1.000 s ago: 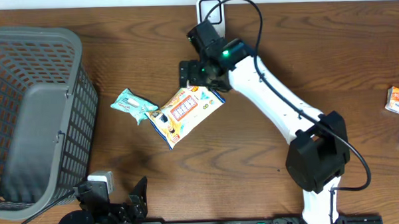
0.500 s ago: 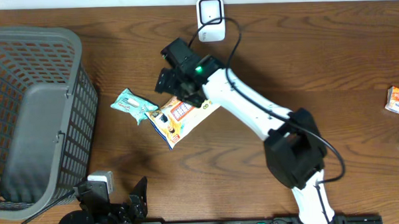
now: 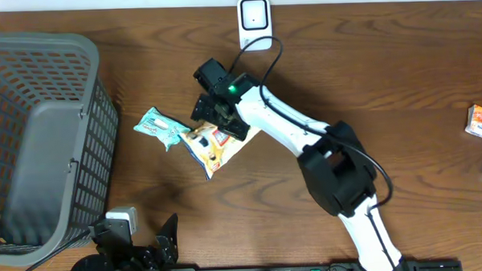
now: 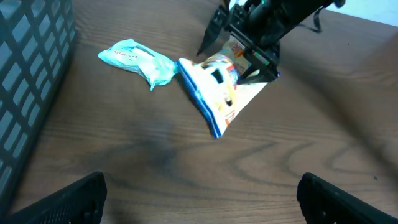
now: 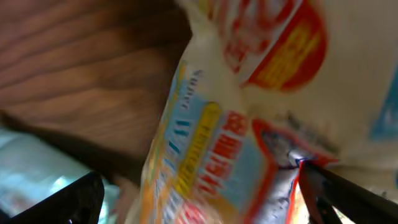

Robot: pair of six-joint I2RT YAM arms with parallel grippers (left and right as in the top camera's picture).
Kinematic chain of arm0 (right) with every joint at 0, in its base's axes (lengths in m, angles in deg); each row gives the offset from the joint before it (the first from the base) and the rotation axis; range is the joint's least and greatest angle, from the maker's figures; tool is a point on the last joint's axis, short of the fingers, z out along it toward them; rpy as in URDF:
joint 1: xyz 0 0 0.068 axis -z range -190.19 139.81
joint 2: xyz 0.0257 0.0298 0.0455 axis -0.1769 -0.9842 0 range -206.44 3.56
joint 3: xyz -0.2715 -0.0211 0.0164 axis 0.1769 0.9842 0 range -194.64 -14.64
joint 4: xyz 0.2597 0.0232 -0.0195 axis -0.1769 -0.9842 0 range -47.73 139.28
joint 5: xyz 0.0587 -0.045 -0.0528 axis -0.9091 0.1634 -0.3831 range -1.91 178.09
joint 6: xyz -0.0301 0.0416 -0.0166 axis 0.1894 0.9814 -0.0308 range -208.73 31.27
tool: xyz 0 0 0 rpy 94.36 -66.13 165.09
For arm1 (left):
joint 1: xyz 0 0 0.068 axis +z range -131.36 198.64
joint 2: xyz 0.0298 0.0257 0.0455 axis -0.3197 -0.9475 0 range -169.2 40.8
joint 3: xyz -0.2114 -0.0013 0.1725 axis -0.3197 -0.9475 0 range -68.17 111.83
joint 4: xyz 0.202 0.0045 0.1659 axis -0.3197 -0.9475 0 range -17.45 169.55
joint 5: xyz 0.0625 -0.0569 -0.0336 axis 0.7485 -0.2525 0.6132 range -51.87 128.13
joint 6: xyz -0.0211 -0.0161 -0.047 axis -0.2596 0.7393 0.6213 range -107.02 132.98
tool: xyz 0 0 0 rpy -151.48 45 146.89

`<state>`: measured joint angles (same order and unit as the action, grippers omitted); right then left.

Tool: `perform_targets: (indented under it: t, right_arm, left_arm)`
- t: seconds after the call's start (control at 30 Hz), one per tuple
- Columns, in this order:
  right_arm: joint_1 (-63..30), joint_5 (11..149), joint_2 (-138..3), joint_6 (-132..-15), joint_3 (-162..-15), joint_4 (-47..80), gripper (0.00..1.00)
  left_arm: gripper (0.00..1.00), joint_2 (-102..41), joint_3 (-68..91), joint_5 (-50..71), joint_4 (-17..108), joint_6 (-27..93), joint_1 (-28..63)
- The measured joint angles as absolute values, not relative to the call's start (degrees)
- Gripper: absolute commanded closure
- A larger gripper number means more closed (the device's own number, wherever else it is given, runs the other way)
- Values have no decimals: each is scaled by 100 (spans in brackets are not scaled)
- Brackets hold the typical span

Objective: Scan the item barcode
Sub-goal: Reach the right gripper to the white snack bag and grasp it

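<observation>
A: Two views differ: overhead hides the right pincer's [image 4: 239, 56] gap; left wrist shows it open astride the snack bag [image 4: 214, 93].
B: Bag's on the table [image 4: 186, 162], white, blue-edged, beside a teal packet [image 4: 137, 59]. Left pincer [image 4: 199, 193] open.

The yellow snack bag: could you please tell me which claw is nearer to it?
Right. The right claw is open right over the yellow snack bag; the left claw sits open at the table's near edge.

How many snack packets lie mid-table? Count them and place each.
2. The teal packet lies near the basket; the yellow-and-white bag beside it, under the right gripper. The basket may hide more.
</observation>
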<state>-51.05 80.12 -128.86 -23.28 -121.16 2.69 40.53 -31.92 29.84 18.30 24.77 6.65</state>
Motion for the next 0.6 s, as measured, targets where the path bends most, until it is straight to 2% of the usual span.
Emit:
perform_targets:
  t: [0.03,0.1,0.13,0.17,0.4,0.6]
  right_arm:
    - [-5096,8004,-12915,-2345,-12158,238,34]
    - [-5092,7993,-12958,-2336,-12184,225,75]
    - [-5086,7993,-12991,-2350,-12190,212,90]
    - [-5075,7993,-13002,-2387,-12190,199,99]
    - [-4959,7739,-12939,-3034,-12247,190,99]
    - [-4519,6911,-12543,-4378,-12044,-431,99]
  left_arm:
    - [2,4053,-3192,2984,1830,2477,665]
    - [2,4053,-3192,2984,1827,2475,665]
    - [2,4053,-3192,2984,1827,2477,665]
    - [2,4053,-3192,2984,1827,2477,665]
    - [2,4053,-3192,2984,1827,2477,665]
    - [2,4053,-3192,2984,1830,2475,665]
